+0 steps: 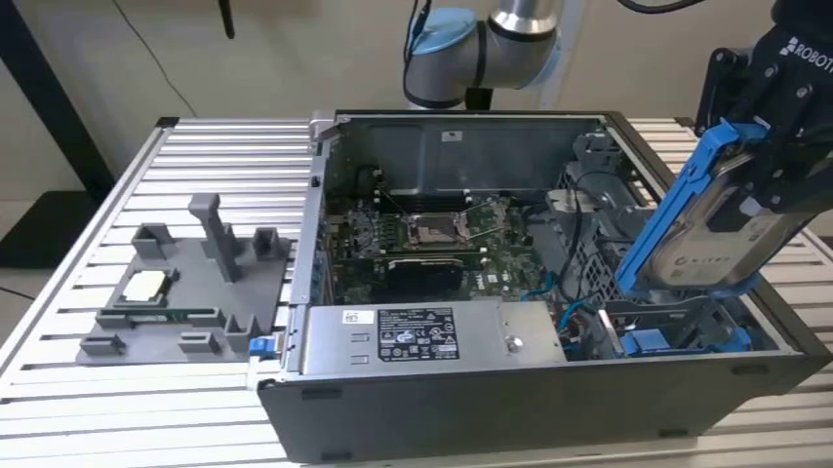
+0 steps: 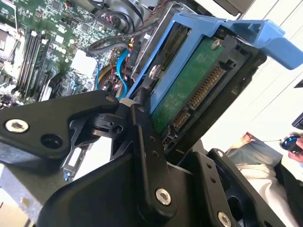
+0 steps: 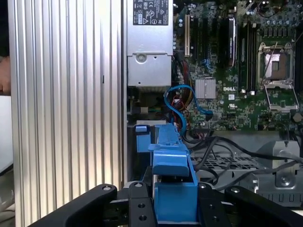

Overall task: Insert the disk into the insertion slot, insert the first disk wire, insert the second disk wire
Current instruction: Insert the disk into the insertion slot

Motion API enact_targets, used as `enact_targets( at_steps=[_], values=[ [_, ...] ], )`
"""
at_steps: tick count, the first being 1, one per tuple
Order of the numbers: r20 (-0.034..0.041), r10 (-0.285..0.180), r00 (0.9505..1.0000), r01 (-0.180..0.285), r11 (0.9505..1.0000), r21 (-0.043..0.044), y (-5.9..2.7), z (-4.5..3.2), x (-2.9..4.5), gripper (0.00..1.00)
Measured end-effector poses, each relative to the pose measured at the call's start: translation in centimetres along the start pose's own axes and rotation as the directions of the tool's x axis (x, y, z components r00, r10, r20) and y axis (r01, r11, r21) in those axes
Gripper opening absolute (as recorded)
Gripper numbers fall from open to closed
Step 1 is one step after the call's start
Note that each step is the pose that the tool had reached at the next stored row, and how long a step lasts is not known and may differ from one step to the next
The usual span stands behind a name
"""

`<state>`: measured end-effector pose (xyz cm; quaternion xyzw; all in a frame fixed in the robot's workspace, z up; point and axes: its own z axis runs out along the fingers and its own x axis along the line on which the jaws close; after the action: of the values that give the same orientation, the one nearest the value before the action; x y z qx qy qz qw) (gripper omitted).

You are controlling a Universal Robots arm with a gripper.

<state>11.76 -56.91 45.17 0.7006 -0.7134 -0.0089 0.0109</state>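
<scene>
In the exterior view your end effector (image 1: 768, 175) is clamped on the disk (image 1: 709, 234), which hangs steeply tilted in its blue carrier (image 1: 670, 200) over the near corner of the open computer case (image 1: 521, 409) at the exterior view's right, above the bay (image 1: 670, 339) where more blue plastic shows; the disk is not yet seated, so I judge the step in hand to be the disk insertion; bring the tilt into line with the bay before you lower, and keep off the case wall and the power-supply box (image 1: 416, 336) beside it; in the second wrist view the fingers (image 2: 147, 142) press the disk (image 2: 189, 80) from both faces, its green board and connector row exposed, with looped cables (image 2: 118, 66) lying close under the carrier (image 2: 213, 28); watch that none gets trapped beneath it; in the first wrist view the carrier (image 3: 173, 189) stands between the fingers (image 3: 137, 208) and points toward a blue part of the bay (image 3: 142, 135), with blue cables (image 3: 182, 106) just beside and the motherboard (image 3: 236, 94) beyond; centre the carrier on that opening, move slowly, and ease off if it binds, since a skewed frame would likely jam.
</scene>
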Motion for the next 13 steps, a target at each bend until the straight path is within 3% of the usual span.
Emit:
enact_targets(
  at_steps=[13],
  values=[
    [-0.0001,0.0,1.0,0.0,1.0,0.0,-0.02,0.81,0.0,0.33]
  ],
)
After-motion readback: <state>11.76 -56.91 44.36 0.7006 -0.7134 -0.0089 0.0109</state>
